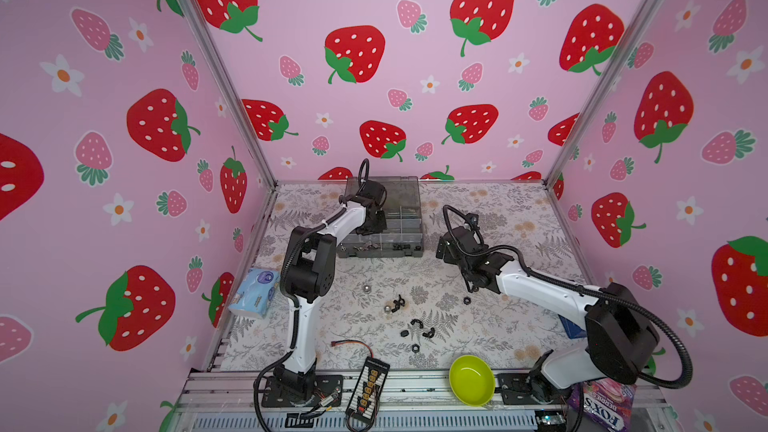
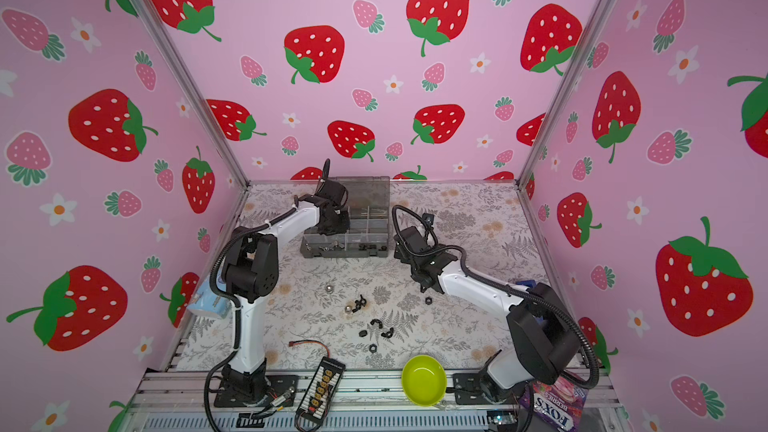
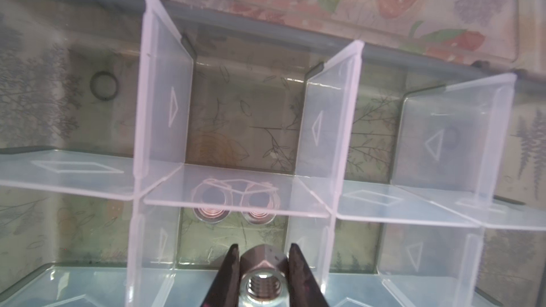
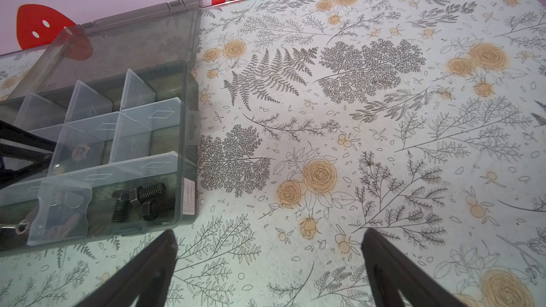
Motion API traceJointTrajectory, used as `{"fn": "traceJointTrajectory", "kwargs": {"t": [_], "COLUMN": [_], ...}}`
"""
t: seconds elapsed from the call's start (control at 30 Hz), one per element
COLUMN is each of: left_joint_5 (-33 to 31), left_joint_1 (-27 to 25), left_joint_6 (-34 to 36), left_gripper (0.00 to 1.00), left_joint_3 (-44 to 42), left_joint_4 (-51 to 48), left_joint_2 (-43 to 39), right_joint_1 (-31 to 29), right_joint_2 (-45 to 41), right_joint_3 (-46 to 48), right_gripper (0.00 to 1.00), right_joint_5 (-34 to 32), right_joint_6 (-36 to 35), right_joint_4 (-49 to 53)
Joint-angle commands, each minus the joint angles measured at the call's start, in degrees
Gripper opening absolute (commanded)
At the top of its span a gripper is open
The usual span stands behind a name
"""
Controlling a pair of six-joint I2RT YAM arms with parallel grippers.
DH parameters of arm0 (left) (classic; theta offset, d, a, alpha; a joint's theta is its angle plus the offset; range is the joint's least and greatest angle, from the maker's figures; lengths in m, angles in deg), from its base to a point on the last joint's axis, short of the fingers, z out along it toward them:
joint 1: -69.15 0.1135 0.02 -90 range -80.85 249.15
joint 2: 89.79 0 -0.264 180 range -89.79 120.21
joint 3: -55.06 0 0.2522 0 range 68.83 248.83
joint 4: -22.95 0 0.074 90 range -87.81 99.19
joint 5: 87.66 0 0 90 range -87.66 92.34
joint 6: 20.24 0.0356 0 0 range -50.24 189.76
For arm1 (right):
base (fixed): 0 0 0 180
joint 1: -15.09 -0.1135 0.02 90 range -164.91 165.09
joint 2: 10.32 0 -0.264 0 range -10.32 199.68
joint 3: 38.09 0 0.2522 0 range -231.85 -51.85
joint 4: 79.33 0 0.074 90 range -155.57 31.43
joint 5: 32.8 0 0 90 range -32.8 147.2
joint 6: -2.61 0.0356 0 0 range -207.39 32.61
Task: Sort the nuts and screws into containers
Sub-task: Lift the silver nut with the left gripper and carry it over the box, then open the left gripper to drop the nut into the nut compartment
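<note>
Already three black screws [image 4: 141, 202] lie in the organizer box [image 4: 189, 143]. The left end effector [image 3: 263, 251] grips a silver hex nut [image 3: 261, 286] above it; the right end effector [image 4: 269, 231] gapes empty beside it, loose nuts [image 1: 414, 322] waiting in front.

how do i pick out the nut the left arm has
At the back of the table sits a smoky-grey box; the left gripper hangs over its compartments. Pinched between its black fingers is a silver hex nut, the only one held up; two others lie on the box floor.
</note>
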Motion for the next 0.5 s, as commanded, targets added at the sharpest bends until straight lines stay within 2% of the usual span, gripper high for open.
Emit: {"fn": "traceJointTrajectory", "kwargs": {"t": [0.0, 0.23, 0.47], "left_joint_5": [0.75, 0.57, 0.09], "left_joint_1": [0.27, 0.26, 0.26], "left_joint_6": [0.22, -0.57, -0.84], "left_gripper": [0.3, 0.42, 0.42], "left_joint_3": [1.05, -0.5, -2.57], "left_joint_4": [-1.72, -1.41, -0.75], "left_joint_2": [-0.35, -2.35, -7.06], "right_joint_1": [0.15, 0.2, 0.17], "right_joint_2": [-0.13, -0.3, -0.55], "right_joint_3": [-1.02, -0.76, -0.41], "right_gripper": [1.0, 1.0, 1.0], "right_joint_5": [-0.39, -0.32, -0.51], "right_joint_6": [0.48, 0.56, 0.52], "right_joint_4": [0.69, 0.75, 0.82]}}
